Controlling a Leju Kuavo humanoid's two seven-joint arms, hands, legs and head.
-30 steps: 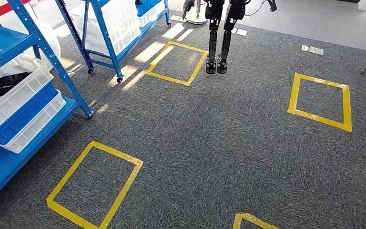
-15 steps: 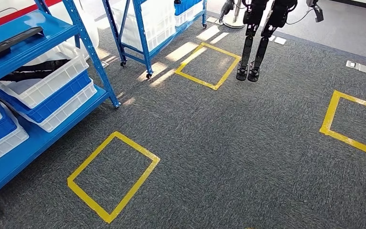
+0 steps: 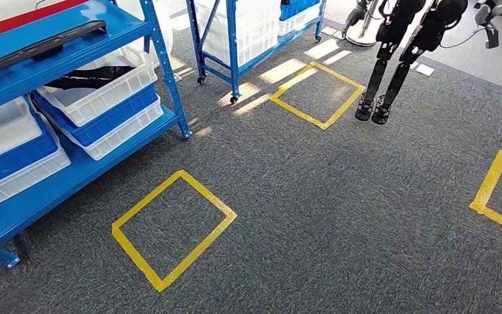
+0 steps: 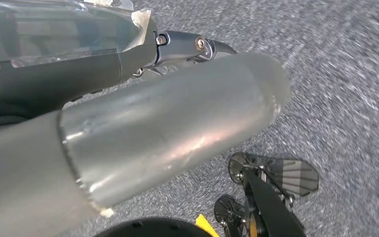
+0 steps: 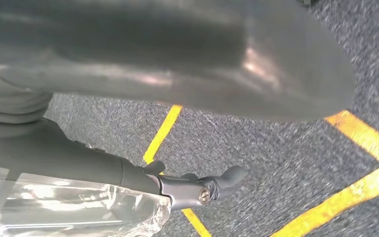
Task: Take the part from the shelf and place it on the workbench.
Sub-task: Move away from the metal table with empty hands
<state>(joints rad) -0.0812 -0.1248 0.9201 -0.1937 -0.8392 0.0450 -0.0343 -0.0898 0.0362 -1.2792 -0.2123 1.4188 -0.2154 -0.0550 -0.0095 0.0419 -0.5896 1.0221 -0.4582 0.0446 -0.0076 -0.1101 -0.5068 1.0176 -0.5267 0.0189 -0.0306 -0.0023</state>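
A blue shelf (image 3: 72, 176) stands at the left of the head view. On its upper board lies a long black part (image 3: 39, 44). Below it, another black part (image 3: 85, 78) rests inside a white bin (image 3: 108, 98) stacked on a blue one. My left hand (image 4: 168, 128) hangs over the grey carpet and holds nothing; its thumb and a dark finger (image 4: 187, 47) are stretched out. My right hand (image 5: 177, 74) hangs the same way, with a dark finger (image 5: 202, 190) extended over yellow floor tape and nothing in its grasp.
A yellow tape square (image 3: 173, 229) marks the carpet just in front of the shelf. A second blue shelf on wheels (image 3: 232, 46) stands further back with white bins. Another robot's legs (image 3: 382, 85) stand at the far right beside a second yellow square (image 3: 317, 95).
The whole picture has shifted right: my view has turned toward the shelf, which now shows more of its boards and bins. Both hands still hang with nothing in them.
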